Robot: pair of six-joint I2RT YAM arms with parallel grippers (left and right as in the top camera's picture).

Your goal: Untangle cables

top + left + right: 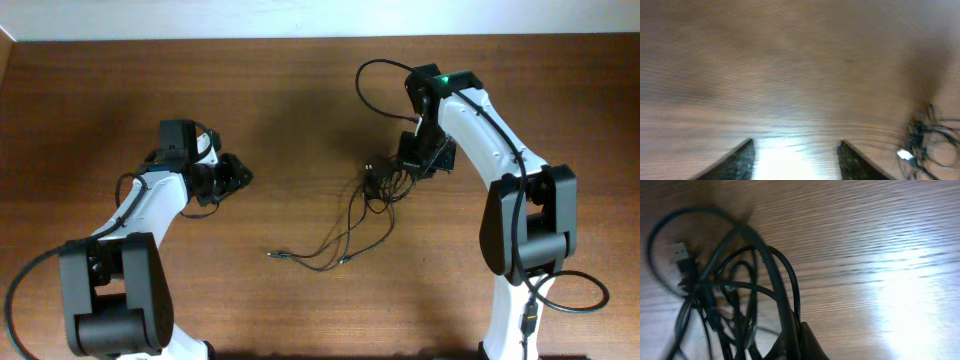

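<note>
Cables [375, 190] are seen well apart from the left gripper [238, 176], which is spread open over bare table [300, 80] at left, with nothing between its fingers [742, 160]. The tangle is bunched right of centre, loose ends trailed toward the near edge, one plug [680, 252] visible. The right gripper [405, 168] is clamped shut on strands at the tangle's right side.
</note>
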